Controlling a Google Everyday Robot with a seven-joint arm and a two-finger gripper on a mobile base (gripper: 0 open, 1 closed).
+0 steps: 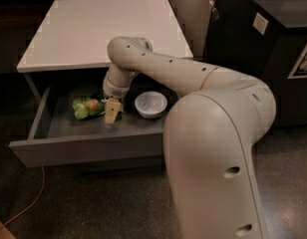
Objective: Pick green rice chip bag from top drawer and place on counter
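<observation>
Your claw point(112, 112) hangs inside the open grey top drawer point(88, 144), at the right edge of the crinkly green rice chip bag point(86, 106); you cannot tell its grip. A smooth round white bowl point(150, 104) sits beside it.

One top drawer point(88, 148) stands pulled open. Inside it are two loose things: one green rice chip bag point(86, 106) toward its left and one white bowl point(151, 104) toward its right. One gripper point(111, 112), on the single robot arm point(193, 76), hangs inside the drawer between those two, just beside the bag. One counter point(103, 29) lies above the drawer. One black cabinet point(258, 54) stands to the drawer's right, and one orange cable point(25, 209) runs on the floor below the drawer's left front corner.
</observation>
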